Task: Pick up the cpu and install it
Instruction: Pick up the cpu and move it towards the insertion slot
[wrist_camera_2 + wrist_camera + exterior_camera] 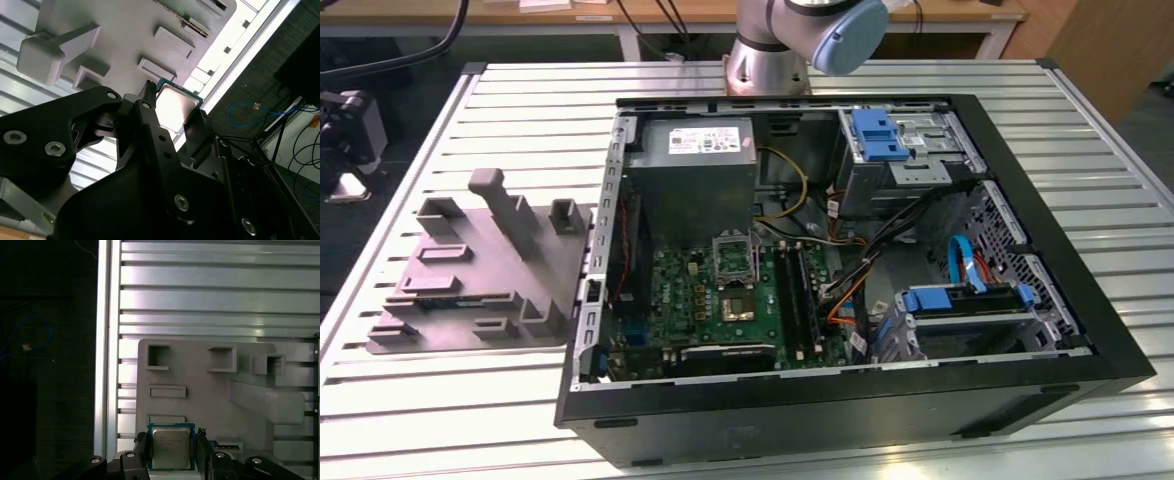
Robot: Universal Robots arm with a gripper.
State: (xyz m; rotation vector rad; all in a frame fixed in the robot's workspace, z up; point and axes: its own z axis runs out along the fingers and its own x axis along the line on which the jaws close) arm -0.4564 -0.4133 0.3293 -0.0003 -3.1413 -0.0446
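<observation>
In both wrist views the cpu [171,449], a flat square chip with a silvery top and a green-blue rim, sits between my two black fingers. My gripper [172,450] is shut on it, one finger against each opposite edge. The second wrist view shows the cpu [176,102] bright between the fingers of the gripper [172,110]. It hangs well above the grey fixture plate [200,405]. In the exterior view the green motherboard [720,310] lies inside the open computer case, with its socket [738,302] near the middle and a raised metal frame [734,254] just behind it.
The grey fixture plate [480,270] with raised blocks and pockets lies on the slatted aluminium table [440,400] at the exterior view's left. The black case wall [854,400] surrounds the board. A grey power supply box [700,175], drive cages and cables crowd the case.
</observation>
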